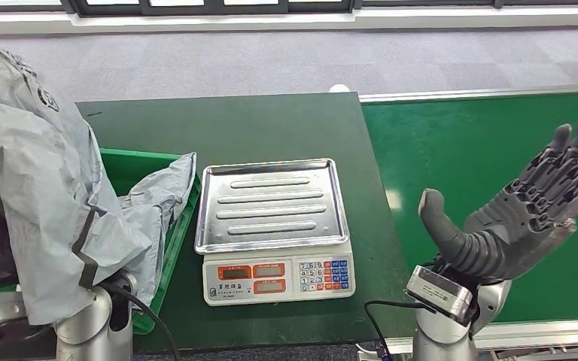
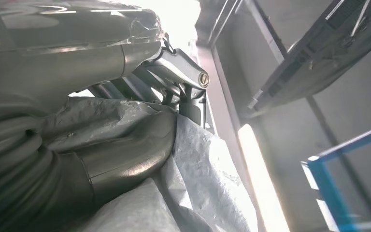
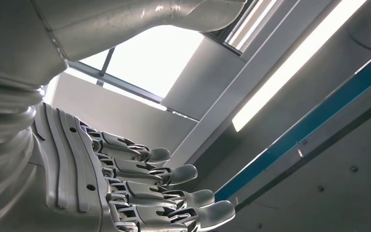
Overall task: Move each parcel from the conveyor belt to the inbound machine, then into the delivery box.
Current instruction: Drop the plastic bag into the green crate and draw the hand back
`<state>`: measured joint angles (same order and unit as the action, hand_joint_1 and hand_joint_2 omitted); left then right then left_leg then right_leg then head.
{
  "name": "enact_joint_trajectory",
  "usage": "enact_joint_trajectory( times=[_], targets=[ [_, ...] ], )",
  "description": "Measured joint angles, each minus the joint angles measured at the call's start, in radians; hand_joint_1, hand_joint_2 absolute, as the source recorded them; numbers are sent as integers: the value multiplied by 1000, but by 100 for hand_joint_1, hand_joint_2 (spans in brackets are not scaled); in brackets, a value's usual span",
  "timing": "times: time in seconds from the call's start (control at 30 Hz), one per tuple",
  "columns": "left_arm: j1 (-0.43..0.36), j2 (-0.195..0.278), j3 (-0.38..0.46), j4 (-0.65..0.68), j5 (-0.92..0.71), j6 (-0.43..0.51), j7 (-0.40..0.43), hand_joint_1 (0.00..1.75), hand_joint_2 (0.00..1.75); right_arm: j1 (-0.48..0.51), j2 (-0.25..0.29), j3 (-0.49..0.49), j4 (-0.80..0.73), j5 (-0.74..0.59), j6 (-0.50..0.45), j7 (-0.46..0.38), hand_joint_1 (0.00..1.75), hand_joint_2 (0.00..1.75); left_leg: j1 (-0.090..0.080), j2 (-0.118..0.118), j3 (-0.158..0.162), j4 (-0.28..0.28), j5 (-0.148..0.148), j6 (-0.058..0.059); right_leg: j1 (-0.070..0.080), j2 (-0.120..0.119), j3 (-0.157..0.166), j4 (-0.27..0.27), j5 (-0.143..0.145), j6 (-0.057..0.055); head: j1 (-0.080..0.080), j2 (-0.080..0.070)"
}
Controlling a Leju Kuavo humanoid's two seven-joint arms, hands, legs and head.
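The parcel [image 1: 30, 180] is a soft grey plastic mailer, crinkly and creased all over, with a darker strip down one side. It's held up on the left by the left robot hand [image 2: 140, 145]; in the left wrist view the thick grey thumb is pressed right into the wrinkled film, so a grip on the bag is shown. The bag is up in the air above a green plastic crate [image 1: 171, 244], and the crate sits just beside the scale [image 1: 275, 229].

The scale has a shiny steel tray with raised ribs and rounded corners, plus a cream front panel with orange displays and a coloured keypad. Nothing is seen on the tray.

The right robot hand [image 1: 523, 207] is raised over the belt [image 1: 489, 165], palm up, dark segmented fingers spread apart and nothing held. In the right wrist view the fingers [image 3: 174, 174] are seen stretched out straight.

The bench [image 1: 271, 128] is covered in a dark green matte top, the belt beside it is a brighter green with a pale metal edge. Grey carpet is seen behind, with a window frame along the far wall.
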<state>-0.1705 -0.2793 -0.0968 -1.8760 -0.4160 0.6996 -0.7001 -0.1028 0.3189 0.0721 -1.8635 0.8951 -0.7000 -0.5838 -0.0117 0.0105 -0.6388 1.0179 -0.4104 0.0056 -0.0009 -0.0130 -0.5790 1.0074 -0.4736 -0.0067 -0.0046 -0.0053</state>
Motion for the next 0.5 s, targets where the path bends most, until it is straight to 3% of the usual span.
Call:
enact_joint_trajectory(
  times=[0.27,0.5],
  targets=[
    [-24,-2,209,341,-330,0,25,175,175,5,0,0,-25,41,0,38,0,175,0,1,1,0,0,0,0,1,-1,0,0,-1,0,0],
    [-61,-10,287,557,-460,0,79,175,175,6,0,-2,-30,34,0,52,0,175,0,2,0,0,0,0,-1,1,-1,0,1,-1,0,0]
  ],
)
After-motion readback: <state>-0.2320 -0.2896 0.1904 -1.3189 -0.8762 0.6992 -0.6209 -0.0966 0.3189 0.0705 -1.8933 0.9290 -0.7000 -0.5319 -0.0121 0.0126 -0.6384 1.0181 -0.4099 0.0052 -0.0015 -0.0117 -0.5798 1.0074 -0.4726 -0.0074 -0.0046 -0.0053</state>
